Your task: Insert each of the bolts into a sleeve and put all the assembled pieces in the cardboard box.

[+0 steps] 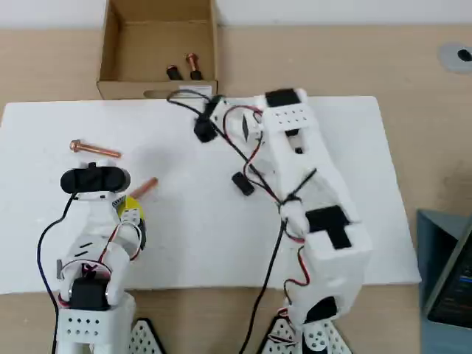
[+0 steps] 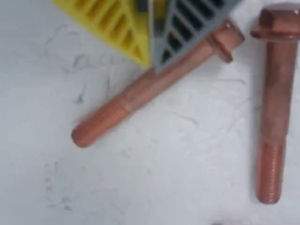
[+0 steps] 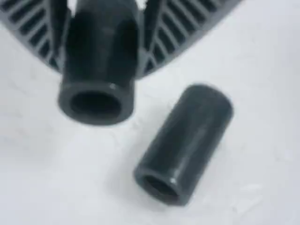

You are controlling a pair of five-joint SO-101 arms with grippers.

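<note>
The right gripper clamps a black sleeve — its rear end hidden — beside a second sleeve loose on the white mat. The left gripper, fingers pressed together, covers part of a bolt; the cardboard box at the mat's twelve o'clock holds pieces hard to make out.

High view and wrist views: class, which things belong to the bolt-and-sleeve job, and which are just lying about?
Job: bolt, second bolt, held sleeve, loose sleeve, cardboard box, assembled pieces inside it.
Lying about: laptop-like device, grey disc.
</note>
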